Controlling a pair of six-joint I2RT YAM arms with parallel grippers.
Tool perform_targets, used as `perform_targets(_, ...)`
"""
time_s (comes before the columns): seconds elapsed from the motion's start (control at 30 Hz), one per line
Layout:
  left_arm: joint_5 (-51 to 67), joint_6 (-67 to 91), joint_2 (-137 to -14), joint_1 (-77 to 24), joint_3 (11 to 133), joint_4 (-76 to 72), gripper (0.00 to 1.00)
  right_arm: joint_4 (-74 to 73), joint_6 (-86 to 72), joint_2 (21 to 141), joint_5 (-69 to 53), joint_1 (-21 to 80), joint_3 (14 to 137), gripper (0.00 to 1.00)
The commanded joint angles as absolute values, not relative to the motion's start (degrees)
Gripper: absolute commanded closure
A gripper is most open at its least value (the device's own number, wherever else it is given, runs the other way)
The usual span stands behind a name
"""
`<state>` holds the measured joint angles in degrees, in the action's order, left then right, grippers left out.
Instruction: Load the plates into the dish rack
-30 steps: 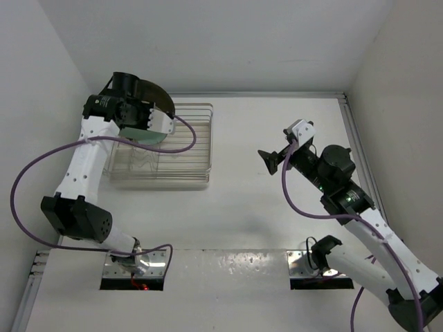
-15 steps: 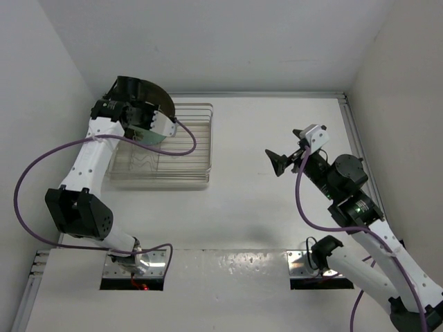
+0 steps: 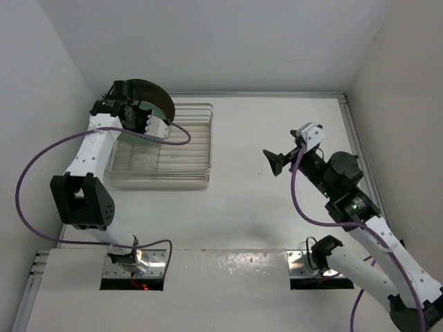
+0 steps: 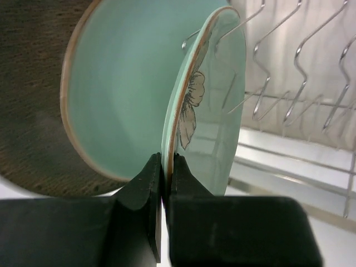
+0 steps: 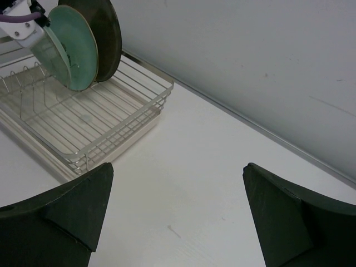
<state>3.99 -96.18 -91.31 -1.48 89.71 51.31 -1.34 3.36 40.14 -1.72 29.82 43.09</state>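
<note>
- Left wrist view: the left gripper (image 4: pixel 165 167) is clenched on the lower rim of a mint plate (image 4: pixel 214 100) held on edge. It is just beside a second mint plate (image 4: pixel 122 94), with the brown plate (image 4: pixel 28 111) behind.
- Wire prongs (image 4: pixel 300 67) rise at the frame's right.
- Top view: all three plates crowd the dish rack's (image 3: pixel 187 138) upper-left corner.
- The right gripper (image 3: pixel 275 161) hangs spread wide right of centre, grasping nothing, well apart from the rack, above the table (image 3: pixel 242 207).
</note>
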Motion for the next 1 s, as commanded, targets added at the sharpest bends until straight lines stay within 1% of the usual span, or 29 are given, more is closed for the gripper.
perform_targets(0.0,6.23,-95.72,-92.9,-0.53,91.58,42.28,0.94,1.76,2.2,41.04,-2.63,29.97,44.47,0.02)
perform_targets(0.23,10.71,-93.26,-94.22,-0.53,91.58,37.97,0.89,0.18,1.23,42.28,-2.46,29.88,45.62,0.02)
perform_targets(0.27,10.72,-92.64,-94.22,-0.53,91.58,37.97,0.85,0.18,1.14,42.28,-2.46,29.88,45.27,0.0)
perform_targets(0.33,12.38,-92.64,-93.52,-0.53,91.58,37.97,0.85,0.09,0.79,41.92,-2.37,29.97,45.18,0.0)
perform_targets(0.4,13.18,-92.64,-92.99,-0.53,90.97,37.35,0.8,0.26,0.7,41.92,-2.37,30.67,44.74,0.0)
perform_targets(0.43,13.18,-93.16,-92.99,-0.53,90.18,36.83,0.76,0.7,0.7,42.01,-2.37,30.06,44.65,0.0)
perform_targets(0.47,13.18,-93.16,-92.99,-1.05,89.39,36.3,0.67,0.7,0.7,42.19,-2.46,29.97,45.0,0.0)
perform_targets(0.57,11.7,-93.16,-92.99,-1.58,88.86,35.78,0.55,0.44,0.35,42.63,-3.25,29.71,45.44,0.0)
perform_targets(0.6,11.17,-93.16,-92.47,-1.58,88.86,35.77,0.49,0.27,0.35,42.45,-3.25,29.97,45.79,0.0)
perform_targets(0.63,10.64,-93.16,-92.46,-1.58,88.86,35.77,0.46,0.18,0.44,42.36,-3.43,29.97,45.88,0.0)
perform_targets(0.67,9.94,-93.16,-91.94,-1.58,89.38,35.25,0.39,0.18,0.61,42.19,-3.25,29.8,45.97,0.0)
perform_targets(0.7,9.93,-92.38,-91.24,-1.58,89.38,35.24,0.35,-1.39,0.62,42.19,-3.25,29.79,45.88,0.0)
perform_targets(0.73,9.15,-91.85,-90.71,-1.58,90.78,35.24,0.25,-1.41,0.62,41.93,-2.99,29.97,45.7,0.0)
perform_targets(0.77,9.14,-91.15,-90.18,-1.58,91.57,35.24,0.19,-1.32,0.62,41.92,-2.99,29.97,45.62,0.0)
perform_targets(0.87,6.69,-83.44,-87.9,-1.58,96.93,35.24,0.19,-1.06,-1.3,41.66,-1.94,29.88,44.65,0.0)
perform_targets(0.9,4.68,-75.58,-86.85,-1.06,98.68,35.24,0.19,-1.23,-1.67,42.18,-0.19,29.97,44.47,0.0)
perform_targets(0.93,3.18,-71.24,-86.23,-0.45,100.35,35.24,0.19,-1.67,-2.02,42.45,0.96,29.71,44.39,0.0)
perform_targets(0.97,1.34,-66.75,-86.22,0.69,102.89,35.24,0.15,-2.71,-3.59,42.97,3.58,29.18,44.21,0.0)
